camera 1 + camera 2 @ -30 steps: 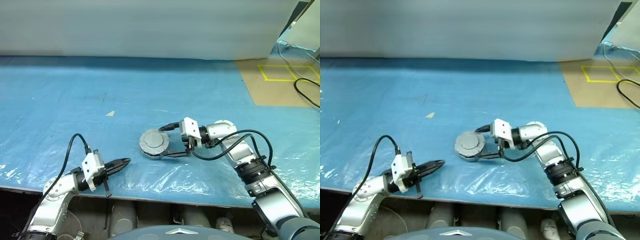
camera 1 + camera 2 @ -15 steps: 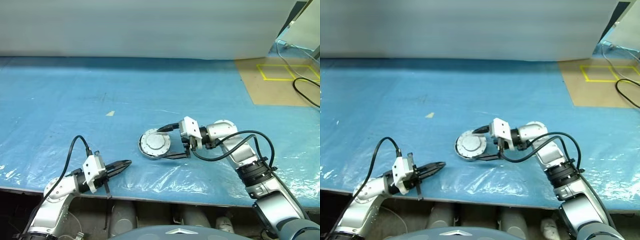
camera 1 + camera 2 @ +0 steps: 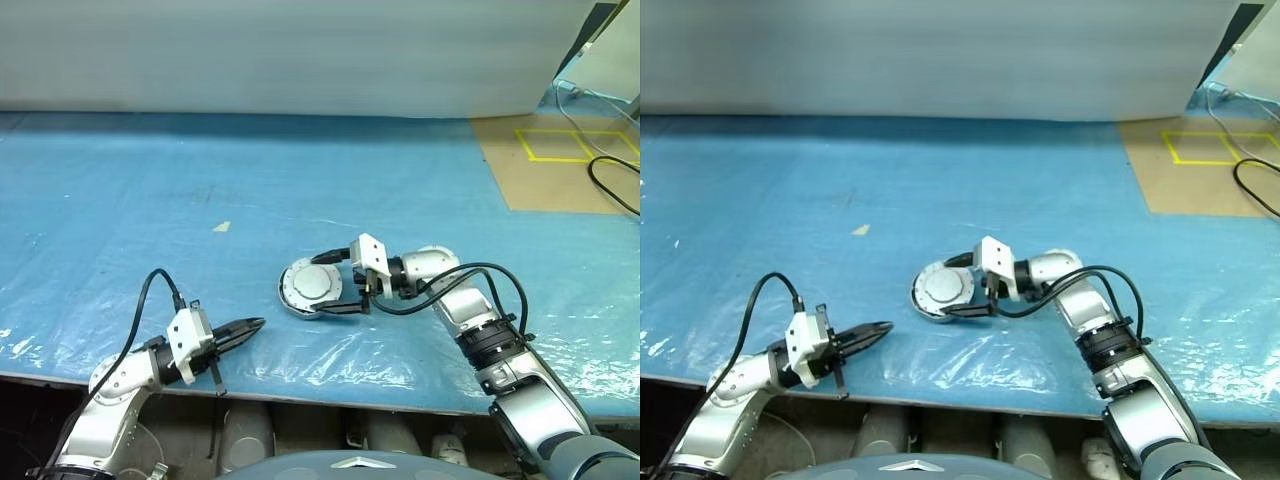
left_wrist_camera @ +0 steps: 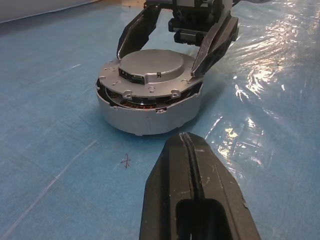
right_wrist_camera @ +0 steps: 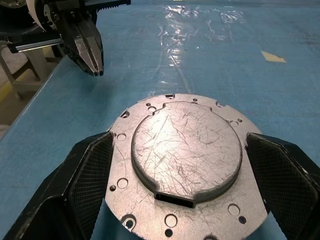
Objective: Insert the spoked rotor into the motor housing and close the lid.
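Observation:
The motor housing point(image 4: 150, 117), a round silver ring with copper windings showing under its top edge, stands on the blue sheet near the table's front centre. The lid point(image 3: 318, 283), a scratched silver-grey disc, lies on top of it, slightly tilted. My right gripper point(image 3: 315, 287) reaches in from the right. Its fingers point(image 5: 92, 170) are spread wide and press against opposite sides of the lid. My left gripper point(image 3: 255, 325) is shut and holds nothing. It points at the housing from the left, a hand's width away. The spoked rotor is hidden from view.
Blue plastic sheeting point(image 3: 200, 200) covers the table, wrinkled and shiny near the front edge. A small paper scrap point(image 3: 221, 227) lies behind the left arm. Brown floor with yellow tape point(image 3: 575, 145) and black cables point(image 3: 610, 185) lies at the far right.
The right gripper has edged left with the lid, which now sits slightly tilted on the housing. The left arm has stayed still.

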Robot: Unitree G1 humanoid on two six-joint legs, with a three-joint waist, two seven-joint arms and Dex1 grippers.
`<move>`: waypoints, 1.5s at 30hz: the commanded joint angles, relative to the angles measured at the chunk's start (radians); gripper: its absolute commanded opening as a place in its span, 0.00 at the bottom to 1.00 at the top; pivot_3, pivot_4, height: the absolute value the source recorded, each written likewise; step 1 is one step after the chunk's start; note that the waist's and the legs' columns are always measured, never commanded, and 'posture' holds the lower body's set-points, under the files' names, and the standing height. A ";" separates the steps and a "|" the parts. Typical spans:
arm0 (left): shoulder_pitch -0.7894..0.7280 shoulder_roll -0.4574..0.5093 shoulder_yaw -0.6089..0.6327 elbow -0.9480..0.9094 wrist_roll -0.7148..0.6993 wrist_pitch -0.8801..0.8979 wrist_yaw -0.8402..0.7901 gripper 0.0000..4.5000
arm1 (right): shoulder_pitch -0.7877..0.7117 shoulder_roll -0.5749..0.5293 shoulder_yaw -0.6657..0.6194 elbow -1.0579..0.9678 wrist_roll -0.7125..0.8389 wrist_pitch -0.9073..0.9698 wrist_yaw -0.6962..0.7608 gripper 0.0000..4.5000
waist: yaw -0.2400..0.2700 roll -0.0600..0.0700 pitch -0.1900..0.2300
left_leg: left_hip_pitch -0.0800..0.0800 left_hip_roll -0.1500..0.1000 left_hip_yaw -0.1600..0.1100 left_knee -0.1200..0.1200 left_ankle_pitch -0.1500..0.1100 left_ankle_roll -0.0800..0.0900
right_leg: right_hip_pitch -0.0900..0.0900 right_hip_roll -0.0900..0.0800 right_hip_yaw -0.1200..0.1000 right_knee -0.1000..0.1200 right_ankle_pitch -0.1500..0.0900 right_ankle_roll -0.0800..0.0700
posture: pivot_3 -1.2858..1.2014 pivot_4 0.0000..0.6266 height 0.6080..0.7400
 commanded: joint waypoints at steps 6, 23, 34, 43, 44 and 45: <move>-0.003 -0.006 -0.003 0.014 -0.002 -0.034 -0.001 0.00 | -0.002 0.005 -0.003 -0.012 -0.002 -0.017 -0.004 0.91 | 0.000 0.000 0.000 | 0.000 0.000 0.000 0.000 0.000 0.000 | 0.000 0.000 0.000 0.000 0.000 0.000 | 0.52 0.24 1.00; 0.005 -0.010 -0.012 -0.015 0.003 -0.020 0.016 0.00 | -0.042 0.031 -0.019 -0.039 0.019 0.019 -0.031 0.65 | -0.002 0.000 0.000 | 0.000 0.000 0.000 0.000 0.000 0.000 | 0.000 0.000 0.000 0.000 0.000 0.000 | 0.52 0.24 1.00; 0.013 -0.015 -0.015 0.008 0.010 -0.044 0.021 0.00 | -0.059 0.039 -0.020 -0.073 0.021 0.098 -0.033 0.65 | 0.000 0.000 0.000 | -0.001 0.000 0.000 0.000 0.000 0.000 | -0.001 0.000 0.000 0.000 0.000 0.000 | 0.52 0.24 1.00; 0.010 -0.015 -0.013 -0.006 0.001 -0.031 0.024 0.00 | -0.036 0.036 0.021 0.002 -0.042 0.028 -0.041 0.65 | -0.001 0.000 0.000 | -0.001 0.000 0.000 0.000 0.000 0.000 | -0.001 0.000 0.000 0.000 0.000 0.000 | 0.52 0.24 1.00; 0.009 -0.014 -0.013 -0.011 0.000 -0.027 0.026 0.00 | -0.032 0.039 0.025 0.010 -0.045 0.023 -0.040 0.65 | -0.001 0.000 0.000 | -0.001 0.000 0.000 0.000 0.000 0.000 | -0.001 0.000 0.000 0.000 0.000 0.000 | 0.52 0.24 1.00; 0.008 -0.014 -0.012 -0.016 -0.001 -0.024 0.030 0.00 | -0.028 0.040 0.033 0.014 -0.055 0.006 -0.040 0.65 | -0.001 0.000 0.000 | -0.001 0.000 0.000 0.000 0.000 0.000 | -0.001 0.000 0.000 0.000 0.000 0.000 | 0.52 0.24 1.00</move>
